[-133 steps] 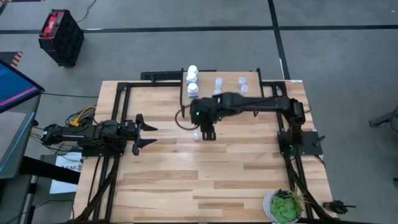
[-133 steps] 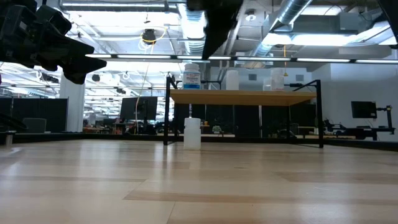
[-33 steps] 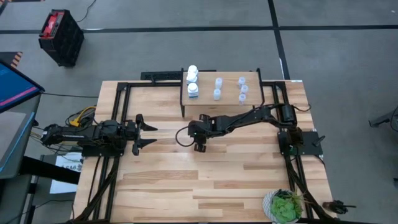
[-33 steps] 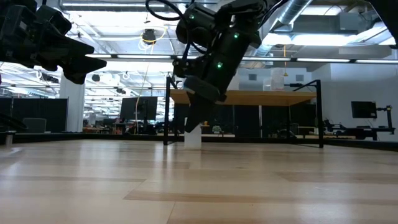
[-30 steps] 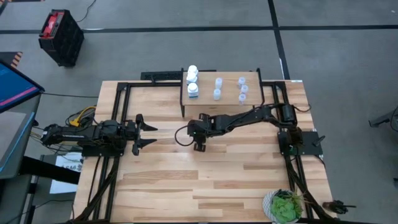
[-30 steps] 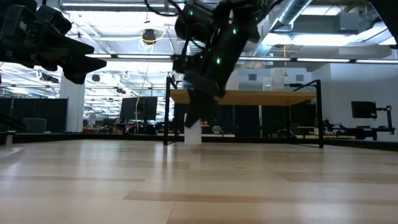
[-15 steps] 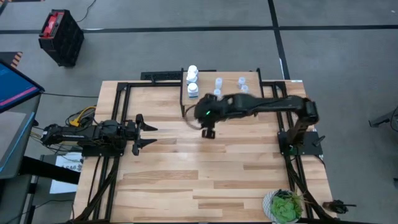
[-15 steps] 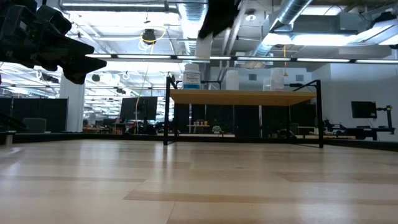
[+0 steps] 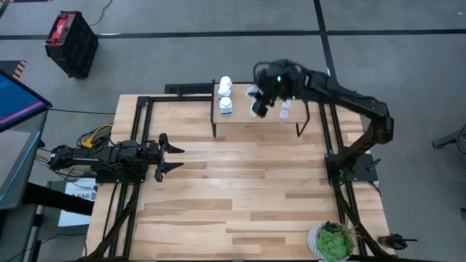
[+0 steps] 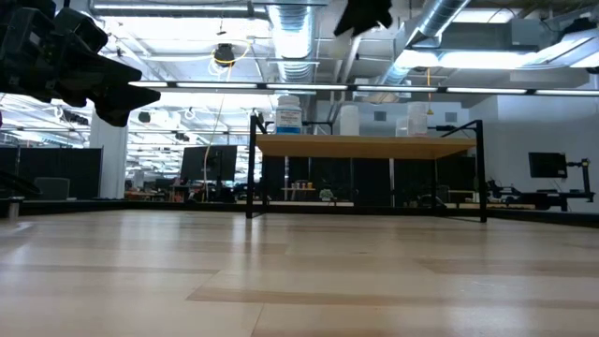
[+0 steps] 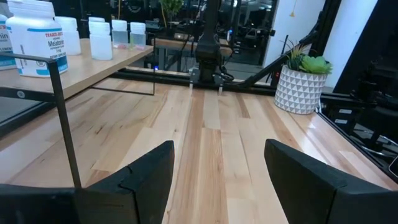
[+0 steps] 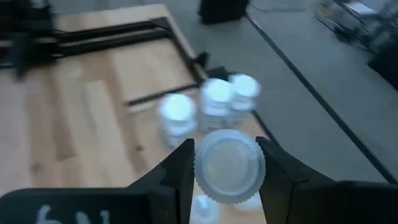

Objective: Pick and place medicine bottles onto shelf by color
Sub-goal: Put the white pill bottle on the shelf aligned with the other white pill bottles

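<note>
two fingers of my right gripper (image 12: 227, 168) are closed snugly on a small pale translucent bottle (image 12: 228, 165), its ribbed round cap facing my wrist camera between the dark fingers (image 12: 176, 173). from above, that right gripper (image 9: 261, 102) hangs over the shelf (image 9: 240, 122), near the middle of its back edge, with the bottle in my grip showing as a pale spot under the dark wrist. below and beyond the held bottle, my wrist camera catches three blurred white caps (image 12: 217, 93) clustered together on the shelf.

on the shelf's left end stand the larger white medicine bottles (image 9: 225, 96), in a short row running front to back; the nearest one carries a blue label (image 11: 34, 38) in the left wrist view. smaller translucent bottles (image 9: 284, 109) stand toward the shelf's right end, just beside my wrist. at table height the shelf (image 10: 365, 146) shows its light board on thin black legs, with bottles (image 10: 288, 115) on top.

my left gripper (image 9: 162, 155) waits at the table's left side, well apart from the shelf, fingers (image 11: 146, 171) spread wide and holding nothing. a potted plant (image 9: 334, 242) sits at the table's near right corner.
</note>
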You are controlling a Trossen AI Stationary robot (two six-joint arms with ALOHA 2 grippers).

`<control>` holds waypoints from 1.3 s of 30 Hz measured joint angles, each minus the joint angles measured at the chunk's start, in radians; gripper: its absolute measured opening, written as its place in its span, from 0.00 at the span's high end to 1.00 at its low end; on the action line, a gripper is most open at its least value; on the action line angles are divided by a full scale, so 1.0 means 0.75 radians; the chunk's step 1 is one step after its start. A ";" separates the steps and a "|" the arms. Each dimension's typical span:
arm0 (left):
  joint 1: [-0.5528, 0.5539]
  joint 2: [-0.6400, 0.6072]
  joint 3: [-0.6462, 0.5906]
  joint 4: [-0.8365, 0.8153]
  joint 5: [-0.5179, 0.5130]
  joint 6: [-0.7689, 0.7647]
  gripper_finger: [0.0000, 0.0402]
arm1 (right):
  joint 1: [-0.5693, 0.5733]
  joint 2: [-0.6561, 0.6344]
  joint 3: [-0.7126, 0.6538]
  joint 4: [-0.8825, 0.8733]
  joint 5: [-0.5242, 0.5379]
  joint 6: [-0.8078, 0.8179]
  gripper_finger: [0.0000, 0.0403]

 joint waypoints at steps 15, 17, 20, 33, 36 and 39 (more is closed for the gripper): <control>0.000 0.000 0.000 0.000 0.000 0.000 0.41 | -0.320 0.242 -0.003 0.200 -0.069 0.011 0.63; 0.000 0.000 0.000 0.000 0.000 0.000 0.41 | -0.332 0.262 -0.003 0.208 -0.070 0.010 0.64; 0.000 0.000 0.000 0.000 0.000 0.000 0.41 | -0.339 0.299 -0.002 0.195 -0.070 0.010 0.65; 0.000 0.000 0.000 0.000 0.000 0.000 0.41 | -0.354 0.382 -0.001 0.120 -0.074 0.015 0.64; 0.000 0.000 0.000 0.000 0.000 0.000 0.41 | -0.352 0.396 -0.001 0.073 -0.074 0.015 0.64; 0.000 0.000 0.000 0.000 0.000 0.000 0.41 | -0.353 0.413 0.002 0.068 -0.074 0.015 0.62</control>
